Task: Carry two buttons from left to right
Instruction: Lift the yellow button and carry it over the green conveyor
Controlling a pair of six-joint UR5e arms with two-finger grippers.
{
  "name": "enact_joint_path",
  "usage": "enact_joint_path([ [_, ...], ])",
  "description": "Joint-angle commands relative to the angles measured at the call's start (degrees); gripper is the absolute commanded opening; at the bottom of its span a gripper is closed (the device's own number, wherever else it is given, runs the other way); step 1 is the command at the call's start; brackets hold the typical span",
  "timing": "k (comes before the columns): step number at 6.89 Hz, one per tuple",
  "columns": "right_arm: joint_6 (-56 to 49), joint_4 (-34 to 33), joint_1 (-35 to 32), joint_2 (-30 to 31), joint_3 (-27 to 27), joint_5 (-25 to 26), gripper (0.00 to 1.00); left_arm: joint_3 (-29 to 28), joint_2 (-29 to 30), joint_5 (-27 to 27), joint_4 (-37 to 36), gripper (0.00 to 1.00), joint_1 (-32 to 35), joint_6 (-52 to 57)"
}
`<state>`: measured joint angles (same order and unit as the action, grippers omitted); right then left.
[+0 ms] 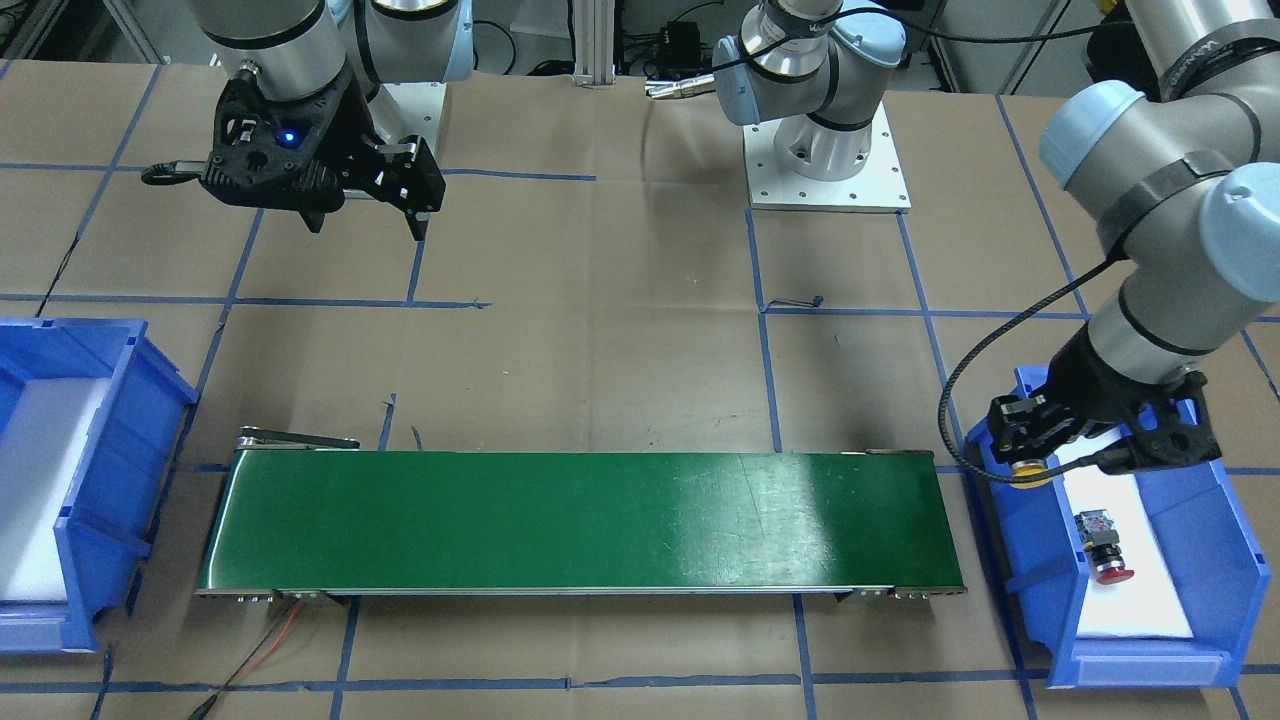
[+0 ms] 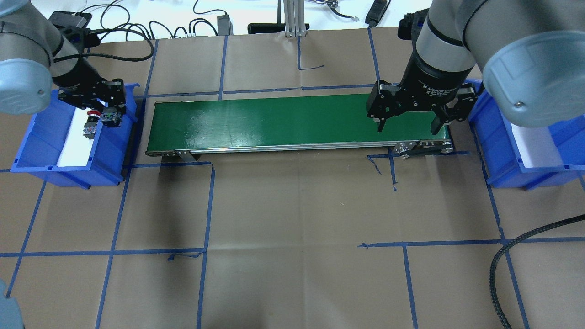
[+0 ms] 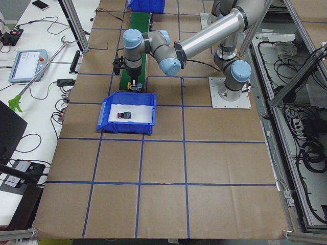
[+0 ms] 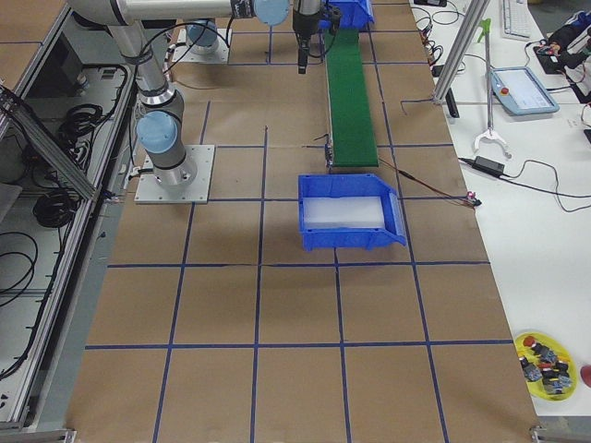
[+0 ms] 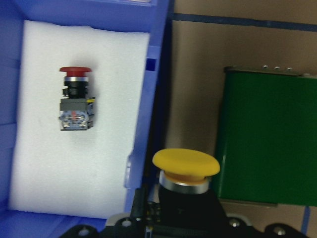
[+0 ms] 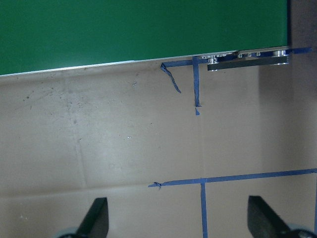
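Observation:
My left gripper (image 1: 1030, 448) is shut on the yellow-capped button (image 1: 1030, 470) and holds it above the left blue bin's (image 1: 1020, 540) wall nearest the conveyor. In the left wrist view the yellow cap (image 5: 185, 166) hangs over the bin's rim. The red-capped button (image 1: 1103, 547) lies on its side on the white foam in that bin, also seen in the left wrist view (image 5: 75, 99). My right gripper (image 2: 410, 124) is open and empty, hovering over the brown paper near the right end of the green conveyor belt (image 2: 283, 121).
The right blue bin (image 2: 498, 137) with a white foam liner stands past the belt's right end and holds nothing visible. Brown paper with blue tape lines covers the table. A yellow dish (image 4: 545, 365) with several spare parts sits at a far corner.

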<state>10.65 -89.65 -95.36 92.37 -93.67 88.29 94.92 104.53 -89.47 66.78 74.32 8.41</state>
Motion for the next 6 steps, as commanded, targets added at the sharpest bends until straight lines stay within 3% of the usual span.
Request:
enact_joint_path([
  [1,0.0,0.0,0.0,0.0,0.0,0.0,1.0,0.9,1.9,0.1,-1.6,0.16,6.8,-9.8],
  [4,0.0,-0.1,0.0,0.0,0.2,-0.2,1.0,1.7,9.0,-0.3,-11.5,0.17,10.2,-12.1],
  [6,0.1,-0.1,0.0,0.0,0.2,-0.2,1.0,1.8,9.5,-0.5,-12.6,0.19,10.2,-11.9],
])
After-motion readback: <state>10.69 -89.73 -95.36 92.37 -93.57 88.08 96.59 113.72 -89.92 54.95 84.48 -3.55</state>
